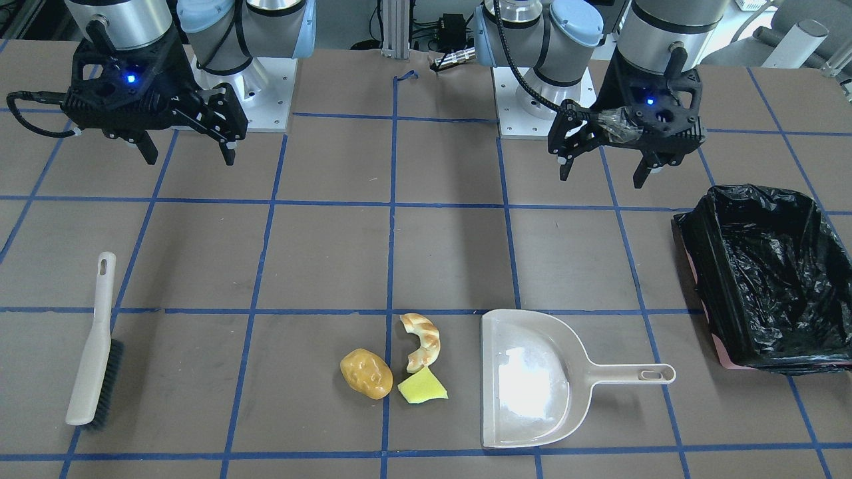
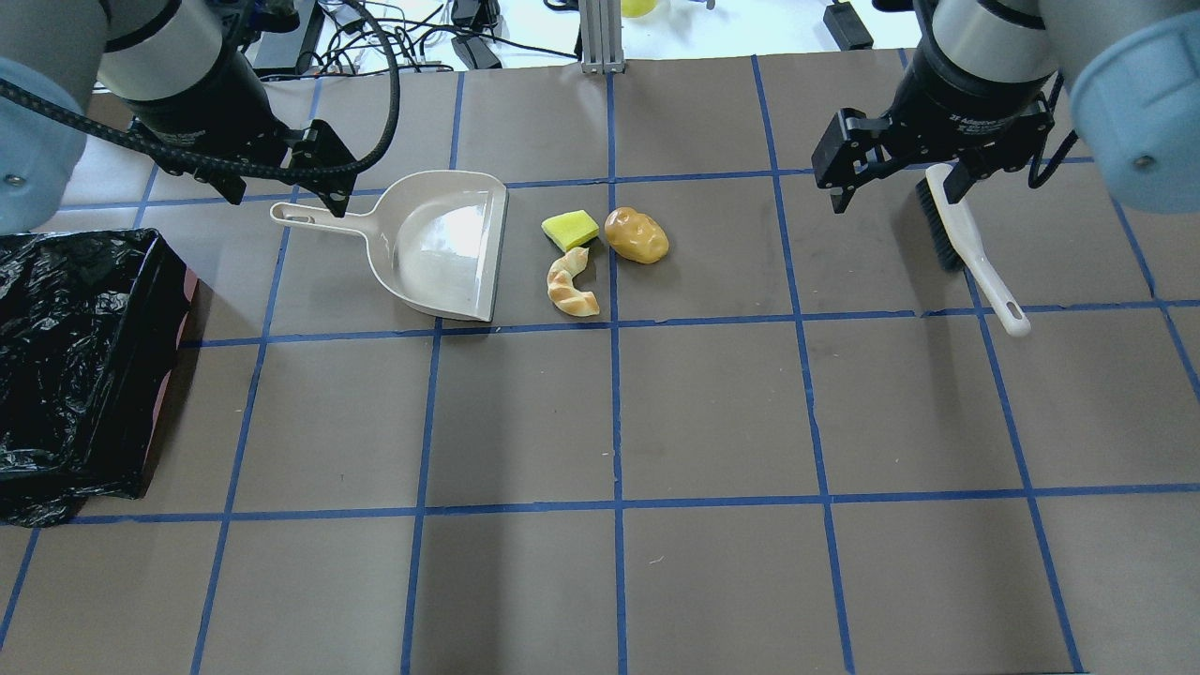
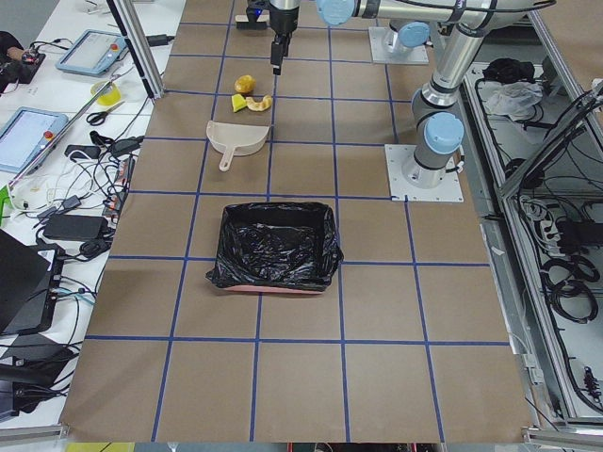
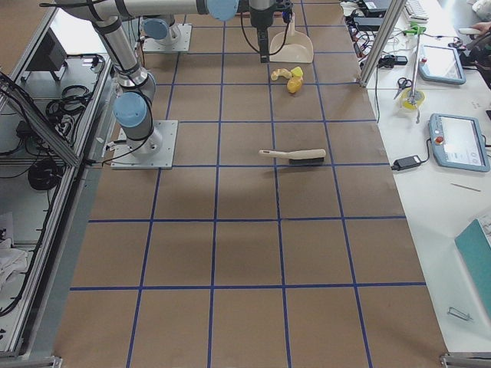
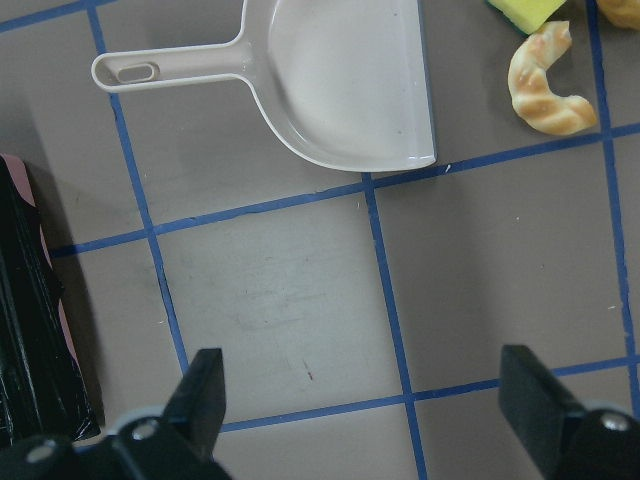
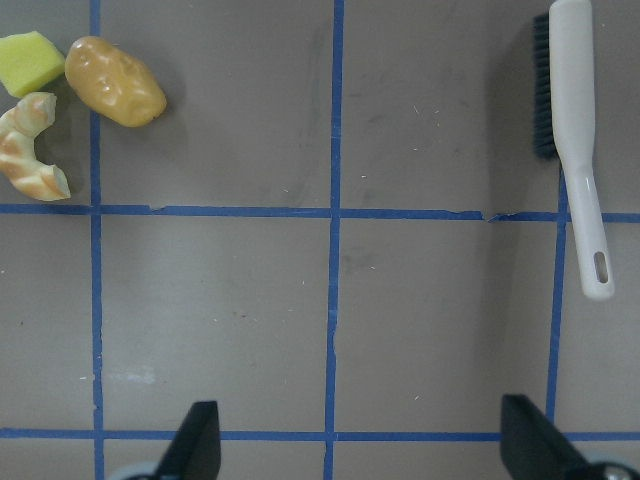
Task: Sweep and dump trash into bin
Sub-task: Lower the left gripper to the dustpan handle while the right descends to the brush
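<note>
The trash lies together on the table: a golden-brown potato shape (image 1: pixel 366 374) (image 2: pixel 636 234), a curved tan-and-white bread piece (image 1: pixel 421 342) (image 2: pixel 572 284) and a yellow wedge (image 1: pixel 422 387) (image 2: pixel 570 228). The bin (image 1: pixel 705 279) (image 2: pixel 155 375), lined with a black bag, stands at the table's left end. My left gripper (image 1: pixel 602 176) (image 2: pixel 286 197) is open and empty, held above the table near the dustpan handle. My right gripper (image 1: pixel 191 159) (image 2: pixel 895 197) is open and empty, held above the table near the brush.
A beige dustpan (image 1: pixel 532 379) (image 2: pixel 441 244) lies flat, its open mouth facing the trash. A beige hand brush (image 1: pixel 93 346) (image 2: pixel 970 244) with dark bristles lies on the table on my right. Blue tape lines grid the brown tabletop.
</note>
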Controlling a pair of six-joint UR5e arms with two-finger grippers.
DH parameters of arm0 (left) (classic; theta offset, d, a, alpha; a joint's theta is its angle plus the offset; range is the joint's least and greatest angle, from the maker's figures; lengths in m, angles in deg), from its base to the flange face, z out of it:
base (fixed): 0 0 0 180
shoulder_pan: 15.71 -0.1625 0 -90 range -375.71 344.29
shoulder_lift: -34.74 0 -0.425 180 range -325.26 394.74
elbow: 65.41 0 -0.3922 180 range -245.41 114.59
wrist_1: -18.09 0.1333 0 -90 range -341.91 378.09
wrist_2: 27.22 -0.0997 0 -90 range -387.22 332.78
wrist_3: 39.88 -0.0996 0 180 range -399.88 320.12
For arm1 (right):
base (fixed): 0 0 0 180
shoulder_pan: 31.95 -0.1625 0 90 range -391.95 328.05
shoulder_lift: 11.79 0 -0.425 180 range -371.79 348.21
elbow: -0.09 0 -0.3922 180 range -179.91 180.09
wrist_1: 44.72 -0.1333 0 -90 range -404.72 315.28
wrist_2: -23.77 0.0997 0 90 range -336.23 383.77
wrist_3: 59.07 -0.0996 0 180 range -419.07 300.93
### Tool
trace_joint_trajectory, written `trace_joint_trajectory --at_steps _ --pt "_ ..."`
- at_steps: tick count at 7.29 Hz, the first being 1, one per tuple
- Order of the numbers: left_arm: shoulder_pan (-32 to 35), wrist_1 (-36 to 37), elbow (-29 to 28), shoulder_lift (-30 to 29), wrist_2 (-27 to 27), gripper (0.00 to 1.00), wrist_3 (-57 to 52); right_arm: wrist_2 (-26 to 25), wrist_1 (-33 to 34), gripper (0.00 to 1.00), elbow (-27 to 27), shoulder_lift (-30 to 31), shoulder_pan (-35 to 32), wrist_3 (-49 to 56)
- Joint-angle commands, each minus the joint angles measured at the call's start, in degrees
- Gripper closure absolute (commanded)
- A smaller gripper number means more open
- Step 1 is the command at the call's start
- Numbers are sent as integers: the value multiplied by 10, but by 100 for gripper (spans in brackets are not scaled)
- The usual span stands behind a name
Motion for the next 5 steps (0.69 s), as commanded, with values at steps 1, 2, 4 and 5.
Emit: trace_joint_trajectory --at_steps 1,2,4,5 --pt "-14 0 3 0 7 4 42 0 -8 0 0 1 0 0" --pt "-16 -5 3 0 7 4 52 0 -9 0 0 3 0 0" --pt "-15 -6 3 1 6 3 82 -1 -11 0 -1 5 0 3" --pt "-16 -17 3 1 6 1 90 -1 -12 0 0 17 0 3"
